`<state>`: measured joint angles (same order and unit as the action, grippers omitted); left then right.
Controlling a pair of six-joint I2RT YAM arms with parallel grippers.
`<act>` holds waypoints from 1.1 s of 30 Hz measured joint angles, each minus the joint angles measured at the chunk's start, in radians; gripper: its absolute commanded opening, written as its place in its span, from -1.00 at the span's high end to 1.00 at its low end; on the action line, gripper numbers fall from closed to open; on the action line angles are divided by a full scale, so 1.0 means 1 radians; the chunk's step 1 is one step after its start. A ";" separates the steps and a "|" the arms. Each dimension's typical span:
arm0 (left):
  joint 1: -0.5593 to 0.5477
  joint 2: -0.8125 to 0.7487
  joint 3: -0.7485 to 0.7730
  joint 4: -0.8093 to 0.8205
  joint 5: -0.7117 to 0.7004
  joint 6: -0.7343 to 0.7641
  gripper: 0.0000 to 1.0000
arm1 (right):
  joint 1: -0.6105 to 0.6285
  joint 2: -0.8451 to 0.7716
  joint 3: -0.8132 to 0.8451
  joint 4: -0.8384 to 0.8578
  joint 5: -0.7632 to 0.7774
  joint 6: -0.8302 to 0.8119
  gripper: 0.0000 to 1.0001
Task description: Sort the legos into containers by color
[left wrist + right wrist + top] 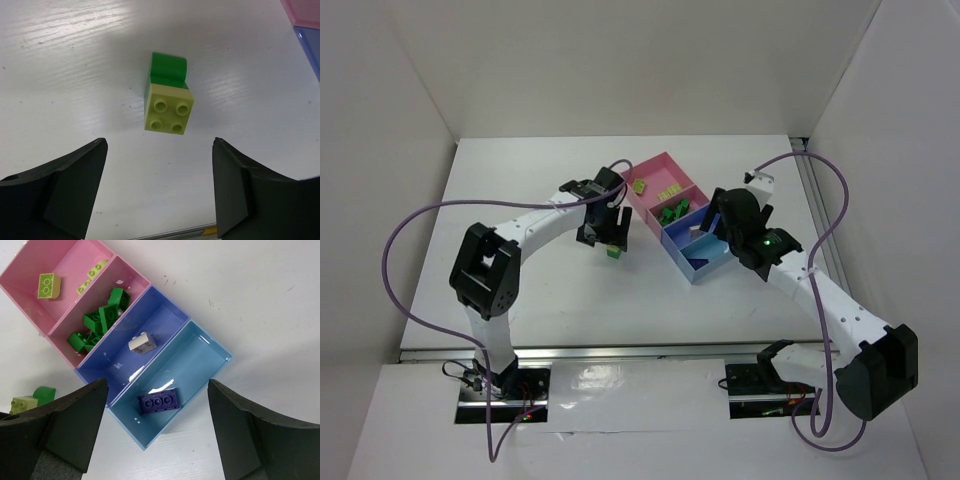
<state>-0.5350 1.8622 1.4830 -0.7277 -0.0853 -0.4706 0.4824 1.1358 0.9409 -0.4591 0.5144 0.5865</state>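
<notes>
Left wrist view shows the left pincer spread wide and empty above a pale yellow-green brick that touches a dark green brick on the white desk. Pick-up looks to be the step in hand. Next, the pincer must likely drop around the pale brick alone, close, and carry it to the far pink tray, where like-coloured bricks lie. The right pincer hangs wide open over the light blue tray.

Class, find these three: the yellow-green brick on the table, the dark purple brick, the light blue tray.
yellow-green brick (168, 114): left wrist view, studded top.
dark purple brick (159, 402): right wrist view, studded top.
light blue tray (197, 359): right wrist view, floor.
</notes>
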 measured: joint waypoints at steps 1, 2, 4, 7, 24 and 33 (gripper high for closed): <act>-0.005 0.004 -0.004 -0.002 0.001 0.000 -0.64 | 0.002 0.000 0.000 0.000 -0.001 0.000 -0.76; -0.008 0.008 -0.004 0.001 0.001 0.000 -0.60 | 0.003 0.000 0.000 0.000 -0.003 0.000 -0.76; -0.013 0.014 -0.004 0.010 0.000 -0.003 -0.54 | 0.003 0.000 0.000 0.000 -0.003 0.000 -0.76; -0.013 0.029 -0.004 0.024 0.000 -0.004 -0.45 | 0.004 0.000 0.000 0.000 -0.003 0.000 -0.76; -0.025 0.100 0.046 0.040 -0.022 -0.002 -0.02 | 0.004 0.000 0.000 0.001 -0.008 0.001 -0.76; -0.027 0.100 0.064 0.025 -0.028 -0.001 0.77 | 0.004 0.001 0.000 0.000 -0.021 0.001 -0.76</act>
<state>-0.5617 1.9621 1.5475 -0.7025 -0.1131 -0.4717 0.4866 1.1366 0.9409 -0.4587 0.4938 0.5873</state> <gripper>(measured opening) 0.314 0.877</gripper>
